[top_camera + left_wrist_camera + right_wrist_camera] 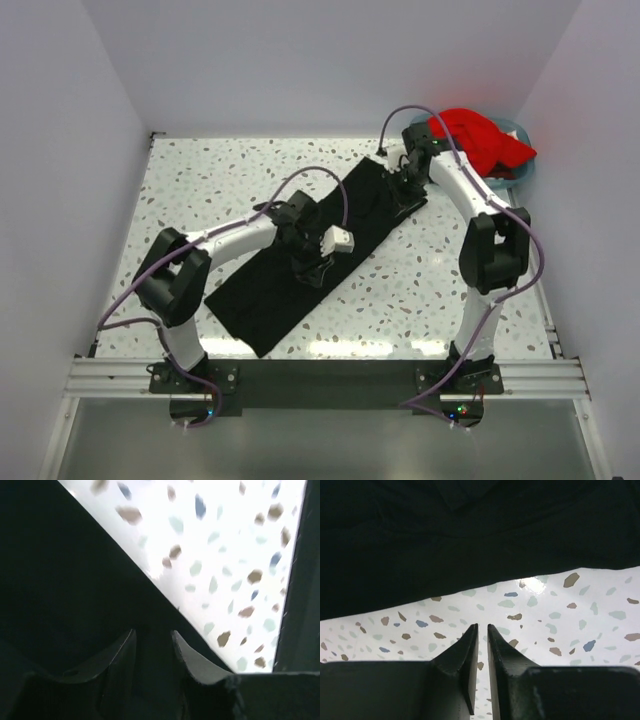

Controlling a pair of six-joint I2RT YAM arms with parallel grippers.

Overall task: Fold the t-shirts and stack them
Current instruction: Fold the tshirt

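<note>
Since the black t-shirt (265,300) lies as a long band slanting from near left to far right across the table (200,190), we judge that the coming fold turns on that long axis, with one arm at each stretch of it. Our left gripper (152,637) is over the middle, fingers moderately apart with dark cloth in the gap. Whether it grips that cloth we cannot tell. Our right gripper (481,627) sits at the far right end, jaws drawn to a narrow slit with table showing through, holding nothing. The shirt's edge lies just ahead of its tips. The red t-shirt (475,135) is heaped in the basket (520,170) at the far right, nearer our right arm.
</note>
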